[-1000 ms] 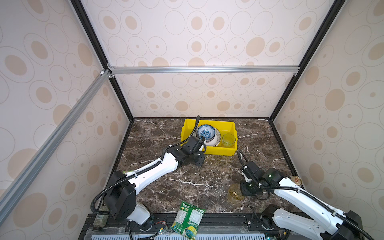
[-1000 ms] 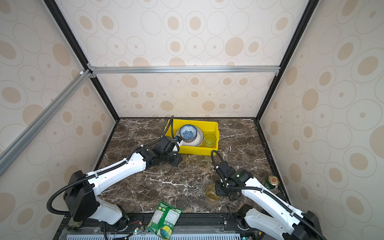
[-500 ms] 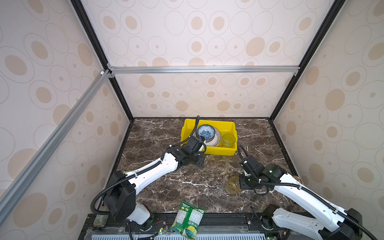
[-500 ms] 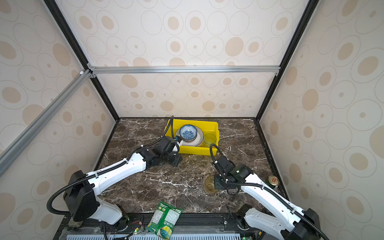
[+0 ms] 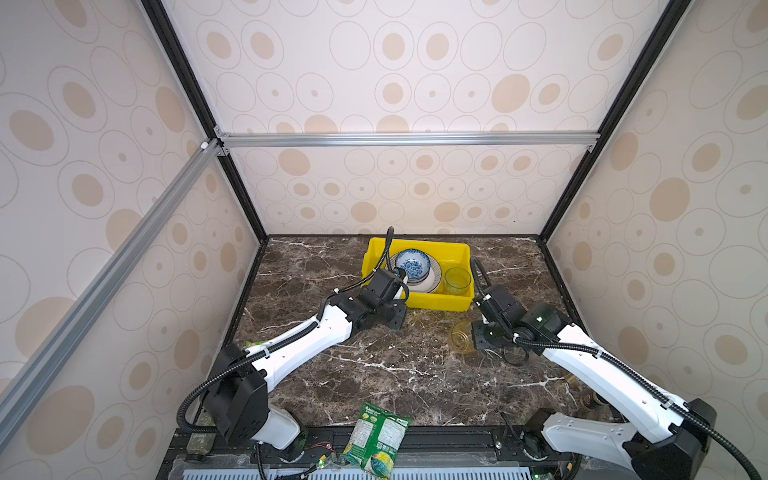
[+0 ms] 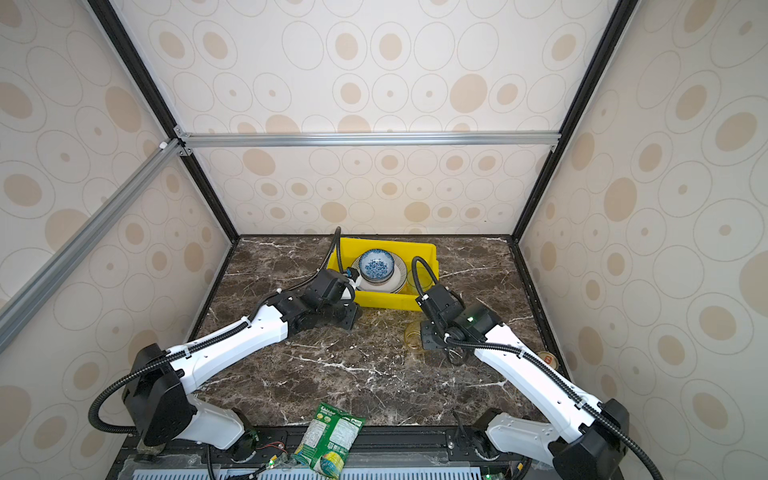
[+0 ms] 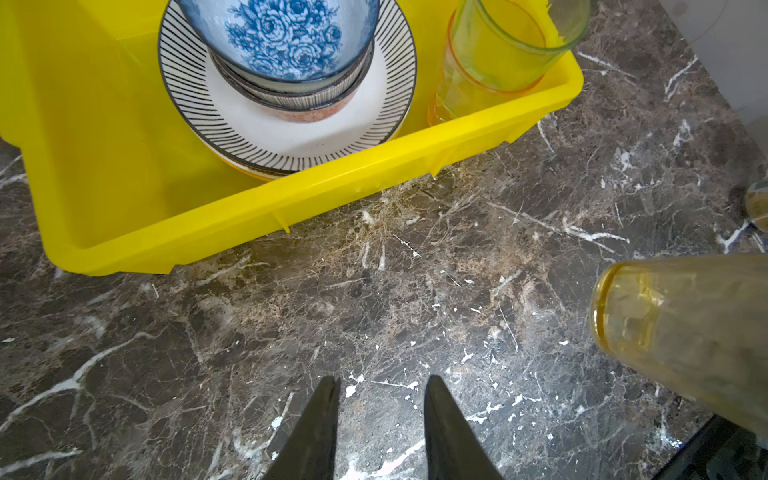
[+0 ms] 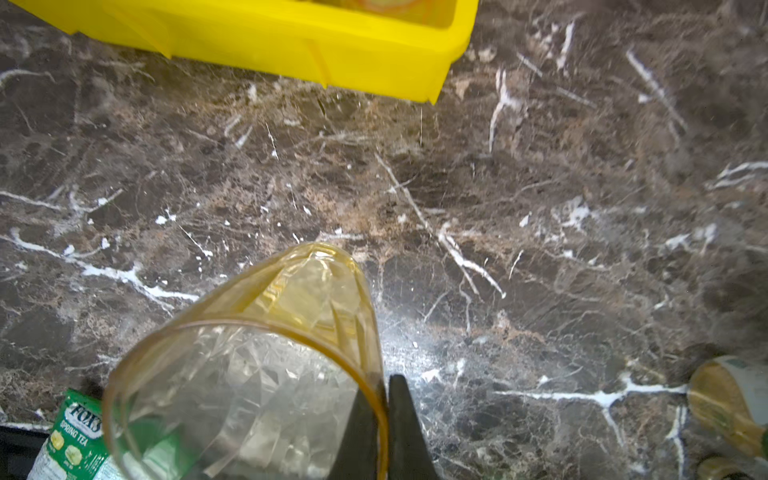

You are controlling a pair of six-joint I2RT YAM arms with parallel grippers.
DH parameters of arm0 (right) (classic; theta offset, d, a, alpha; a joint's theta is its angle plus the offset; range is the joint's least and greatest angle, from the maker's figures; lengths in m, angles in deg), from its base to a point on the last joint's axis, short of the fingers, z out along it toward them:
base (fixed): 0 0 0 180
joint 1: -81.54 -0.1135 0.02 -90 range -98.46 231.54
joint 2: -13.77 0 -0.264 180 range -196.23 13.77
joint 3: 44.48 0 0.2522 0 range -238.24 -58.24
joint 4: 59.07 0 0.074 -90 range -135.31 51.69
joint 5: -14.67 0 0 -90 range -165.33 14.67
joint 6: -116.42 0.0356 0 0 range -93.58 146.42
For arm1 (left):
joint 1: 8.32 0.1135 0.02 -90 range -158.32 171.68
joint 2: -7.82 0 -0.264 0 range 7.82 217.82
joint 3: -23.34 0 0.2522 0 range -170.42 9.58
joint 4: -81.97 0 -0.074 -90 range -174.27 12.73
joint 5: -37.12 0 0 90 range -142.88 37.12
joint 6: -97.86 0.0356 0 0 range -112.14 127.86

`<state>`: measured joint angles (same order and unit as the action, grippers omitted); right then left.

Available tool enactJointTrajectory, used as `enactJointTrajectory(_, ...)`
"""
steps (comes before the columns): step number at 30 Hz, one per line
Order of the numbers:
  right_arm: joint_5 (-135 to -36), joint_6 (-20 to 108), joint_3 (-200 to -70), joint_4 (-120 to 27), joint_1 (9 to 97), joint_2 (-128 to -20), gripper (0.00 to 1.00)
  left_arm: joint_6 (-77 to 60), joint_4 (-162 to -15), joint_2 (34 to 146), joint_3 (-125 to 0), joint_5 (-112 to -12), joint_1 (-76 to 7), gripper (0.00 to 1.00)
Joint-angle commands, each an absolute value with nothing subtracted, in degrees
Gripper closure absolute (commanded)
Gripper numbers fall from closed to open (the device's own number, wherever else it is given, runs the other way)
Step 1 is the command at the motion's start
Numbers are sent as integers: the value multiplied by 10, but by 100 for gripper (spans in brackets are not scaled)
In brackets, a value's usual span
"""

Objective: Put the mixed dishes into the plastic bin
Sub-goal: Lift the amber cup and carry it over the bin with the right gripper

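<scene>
The right hand clamped on the rim of an amber glass tumbler, tumbler tilted over the marble counter near the yellow plastic bin, left hand part open and empty before the bin, blue floral bowl stacked on a striped plate inside it.

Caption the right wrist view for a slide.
Right gripper shut on the amber tumbler by its rim, yellow bin ahead.
</scene>
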<state>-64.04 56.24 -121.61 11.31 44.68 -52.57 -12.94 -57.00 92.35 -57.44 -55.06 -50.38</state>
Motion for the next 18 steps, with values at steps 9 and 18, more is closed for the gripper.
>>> enactJointTrajectory(9,-642,472,-1331,65,512,-602,100,-125,-576,913,-597,-555,-478,65)
enactJointTrajectory(18,-666,439,-1385,44,569,-638,100,-126,-575,923,-612,-555,-467,65)
